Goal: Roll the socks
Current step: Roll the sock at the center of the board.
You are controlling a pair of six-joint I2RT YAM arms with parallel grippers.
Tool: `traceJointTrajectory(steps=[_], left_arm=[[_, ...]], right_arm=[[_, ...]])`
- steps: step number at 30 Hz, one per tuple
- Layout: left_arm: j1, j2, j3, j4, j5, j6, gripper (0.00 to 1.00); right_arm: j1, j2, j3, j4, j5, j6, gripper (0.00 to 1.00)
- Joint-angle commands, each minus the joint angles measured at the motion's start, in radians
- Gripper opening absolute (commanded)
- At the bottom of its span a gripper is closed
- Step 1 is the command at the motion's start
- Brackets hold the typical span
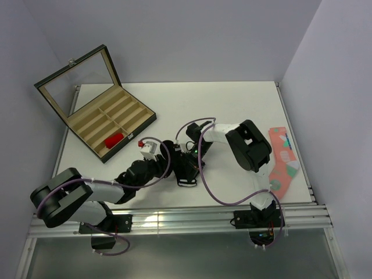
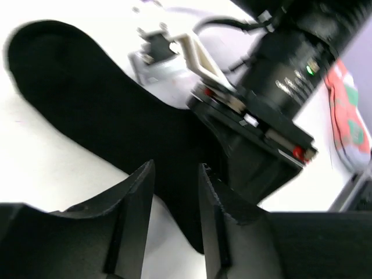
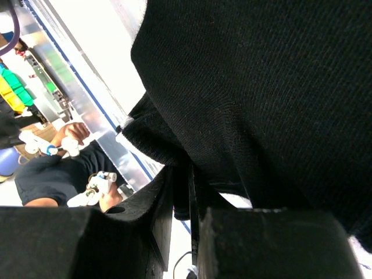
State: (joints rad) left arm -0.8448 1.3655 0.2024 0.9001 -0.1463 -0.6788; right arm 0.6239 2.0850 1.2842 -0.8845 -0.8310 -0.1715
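Locate the black sock [image 2: 87, 110] at the middle of the counter [image 1: 232, 104], lying under both wrists at the meeting point of the two arms. Note the right end effector [image 3: 181, 200] clamped together on a bunched fold of that black fabric. Treat this pinch as the anchor preventing the fold from springing flat. Note the left end effector [image 2: 174, 197] with jaws apart, poised directly over the black fabric just beside the right wrist and gripping nothing. Read this posture as readiness for a fresh bite on the sock. Judge the roll as barely begun, given the long flat stretch of sock in the left wrist view and the white-striped cuff showing on the near side of the wrists in the overhead view. Find the red sock [image 1: 114, 140] in a near-side compartment of the open divided box [image 1: 116, 113] at the far left, well apart from both arms and touched by neither. Disregard the salmon-pink sock [image 1: 282, 157] along the right edge of the counter; not part of the pair. For the next move, plan to close the left jaws on fabric beside the right-hand pinch before any turn of the roll. Otherwise, expect a risk of the fold slipping and unrolling under a single grip.
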Motion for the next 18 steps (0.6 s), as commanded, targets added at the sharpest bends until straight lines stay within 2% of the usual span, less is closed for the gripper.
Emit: traceJointTrajectory(steps=[1,10,18], left_arm=[[-0.02,-0.009,-0.006,0.03,0.069,0.087,0.43],[-0.02,0.115,0.025,0.108,0.304,0.108,0.46],[-0.02,0.193,0.026,0.189,0.372,0.084,0.48]], right_arm=[[0.01,0.038,-0.002,0.087,0.17,-0.031,0.19],[0.01,0.044,0.004,0.085,0.168,-0.036,0.19],[0.011,0.046,0.003,0.087,0.173,-0.036,0.18]])
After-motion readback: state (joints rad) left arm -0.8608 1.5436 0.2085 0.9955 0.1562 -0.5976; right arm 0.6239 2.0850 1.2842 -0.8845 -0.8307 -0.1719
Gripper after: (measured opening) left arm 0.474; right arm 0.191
